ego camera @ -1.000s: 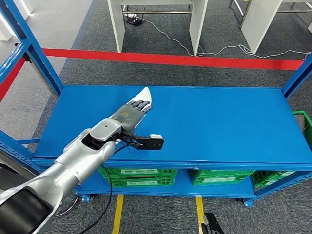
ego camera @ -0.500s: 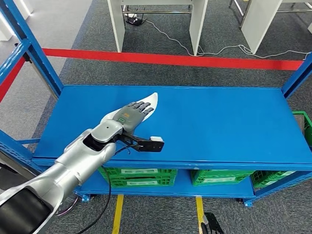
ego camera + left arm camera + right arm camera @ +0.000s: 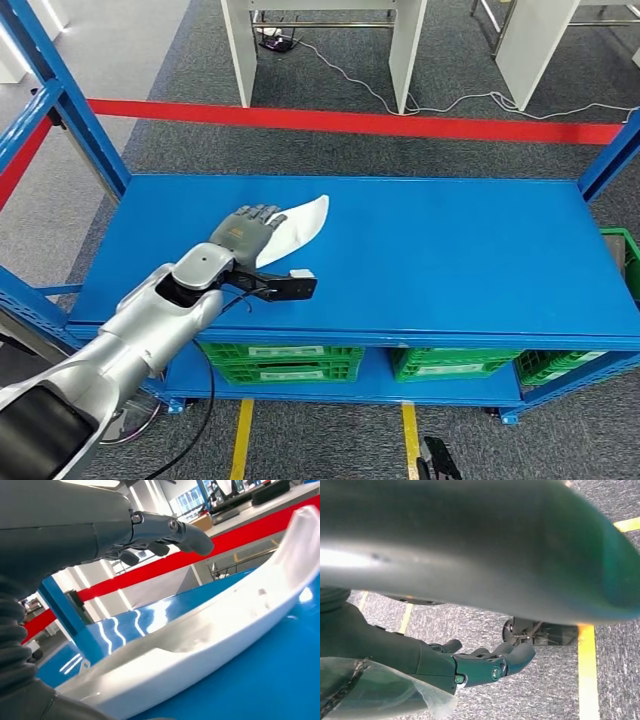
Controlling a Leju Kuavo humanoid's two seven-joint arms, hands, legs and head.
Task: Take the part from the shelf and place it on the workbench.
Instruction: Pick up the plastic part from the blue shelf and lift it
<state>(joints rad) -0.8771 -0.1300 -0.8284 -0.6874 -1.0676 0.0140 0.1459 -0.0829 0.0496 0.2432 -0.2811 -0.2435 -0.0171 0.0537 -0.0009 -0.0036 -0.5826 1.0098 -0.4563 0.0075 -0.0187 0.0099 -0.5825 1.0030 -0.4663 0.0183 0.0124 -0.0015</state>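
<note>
Silver and grey, the left arm reaches in from the near edge of the blue shelf [image 3: 453, 260], and the left hand [image 3: 243, 228] lies over the near end of the white part [image 3: 302, 222]. In the head view the dark fingers [image 3: 260, 213] lie stretched flat above the part; the left wrist view shows them extended over its long curved body with a clear gap beneath, so the hand has already let go: the fingers are released and spread, hovering over the part and not curled on it. Whether the palm touches the near end I cannot tell.

The right hand [image 3: 486, 665] hangs low over the grey carpet with yellow floor lines, its fingers loosely extended and holding nothing.

The step in hand, as I judge it, is the release on the shelf: the part is set down, the hand drawing away. The next move calls for the open hand to withdraw and leave the part lying on the glossy shelf. White benches or tables are seen from here.

Count: one white part, lying on the top shelf left of its middle; three green crates [image 3: 283, 362] on the lower level; one red floor line [image 3: 362, 122] beyond; white furniture legs farthest back.
</note>
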